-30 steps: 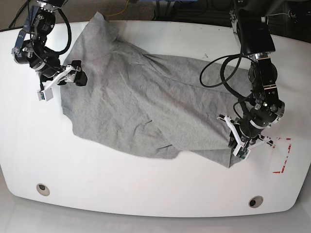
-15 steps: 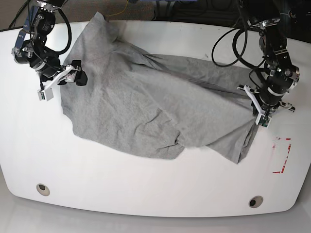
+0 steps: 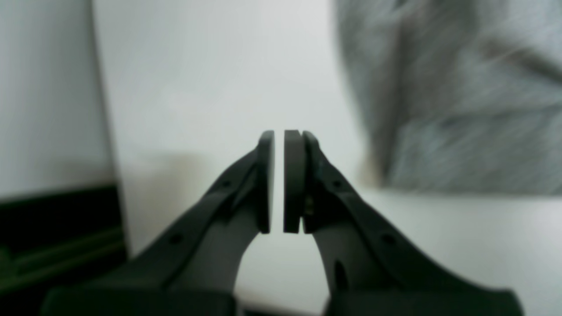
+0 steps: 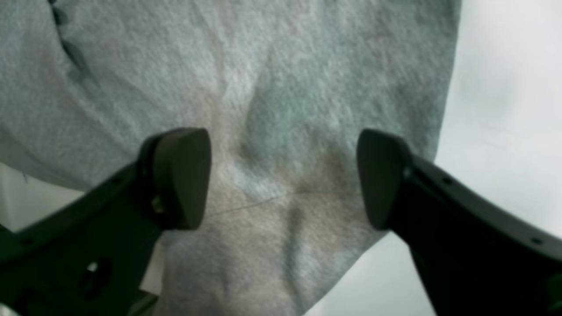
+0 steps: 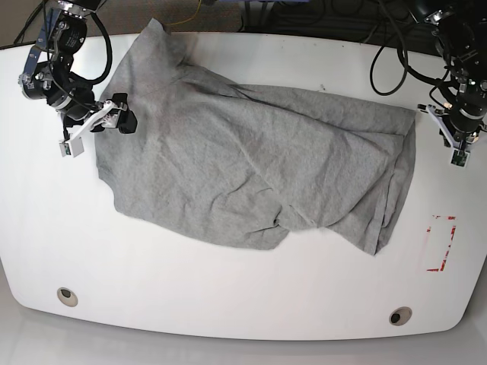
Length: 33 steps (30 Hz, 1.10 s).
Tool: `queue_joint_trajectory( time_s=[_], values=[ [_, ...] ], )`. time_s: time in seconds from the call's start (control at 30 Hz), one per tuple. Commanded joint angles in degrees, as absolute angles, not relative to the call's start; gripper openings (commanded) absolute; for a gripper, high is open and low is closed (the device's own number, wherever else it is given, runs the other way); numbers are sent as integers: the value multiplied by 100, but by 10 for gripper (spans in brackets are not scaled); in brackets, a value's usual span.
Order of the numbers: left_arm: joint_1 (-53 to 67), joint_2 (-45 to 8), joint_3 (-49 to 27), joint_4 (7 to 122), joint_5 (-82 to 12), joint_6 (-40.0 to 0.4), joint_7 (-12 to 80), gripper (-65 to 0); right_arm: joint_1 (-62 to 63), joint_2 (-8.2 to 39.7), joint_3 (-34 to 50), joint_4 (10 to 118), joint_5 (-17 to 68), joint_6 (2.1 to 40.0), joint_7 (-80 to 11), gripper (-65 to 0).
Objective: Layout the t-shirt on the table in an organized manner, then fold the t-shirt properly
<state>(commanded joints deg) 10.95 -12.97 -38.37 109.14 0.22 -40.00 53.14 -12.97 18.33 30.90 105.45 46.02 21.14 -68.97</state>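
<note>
The grey t-shirt [image 5: 251, 163] lies spread and wrinkled across the white table [image 5: 228, 289], with a folded flap at its lower right. My right gripper [image 5: 97, 129] stands open at the shirt's left edge. In the right wrist view its fingers [image 4: 175, 175] straddle the t-shirt [image 4: 281, 87], gripping nothing. My left gripper [image 5: 459, 148] hovers off the shirt's right edge, near the table's right side. In the left wrist view the left gripper [image 3: 279, 180] is shut with only a thin slit and nothing in it, and the blurred t-shirt [image 3: 461, 96] sits at upper right.
A red dashed mark [image 5: 443, 243] sits at the table's right. Two round grommets [image 5: 66, 295] [image 5: 400, 315] lie near the front edge. Dark cables [image 5: 319, 15] run behind the table. The table's edge and a dark drop [image 3: 57, 228] show beside the left gripper.
My left gripper travelled from the shirt's lower right corner up and to the right, dragging the cloth outward, and now sits off the shirt. The right arm stayed put.
</note>
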Motion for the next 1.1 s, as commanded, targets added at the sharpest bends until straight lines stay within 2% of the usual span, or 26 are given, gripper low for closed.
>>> queue_joint_trajectory(
  time_s=[0.17,0.33,0.47,0.57,0.63,0.67,0.73,0.77,0.83,0.9,1.1],
  values=[
    [1112,-1288,-3855,10914,4,-4000,5323,-627,-1262,1833,3081,10545,4602,2114,-6897,-154],
    [954,-1270,-3213,10914,4,-4000,5332,-625,-1244,1824,3081,10545,4602,2114,-6897,-154],
    [532,-1244,-2396,10870,31,-4000,5499,-607,-1209,1833,3081,10519,4602,2114,-6897,-154],
    [180,-998,-2026,10870,22,-4000,5622,-520,-1209,1842,3081,10519,4602,2114,-6897,-154],
    [-66,-796,-1886,10870,31,-3653,5640,-406,-1209,1842,3073,10527,4602,2114,-6897,-154],
    [-92,-760,-1851,10870,31,-3565,5640,-379,-1209,1842,3073,10536,4602,2114,-6897,-154],
    [-242,-629,-1692,10862,31,-3134,5631,-227,-1209,1833,3073,10536,4602,2114,-6897,-154],
    [-259,-620,-1666,10862,31,-3064,5631,-202,-1209,1833,3073,10536,4602,2114,-6897,-154],
    [-418,-602,-1490,10826,31,-2782,5640,-97,-1209,1842,3073,10527,4602,2114,-6897,-154],
    [-532,-593,-1341,10703,31,-2642,5648,-56,-1209,1851,3073,10527,4602,2114,-6897,-154],
    [-998,-593,-1191,9798,31,-2501,5622,-52,-1191,1851,3073,10527,4602,2114,-6897,-154]
  ],
)
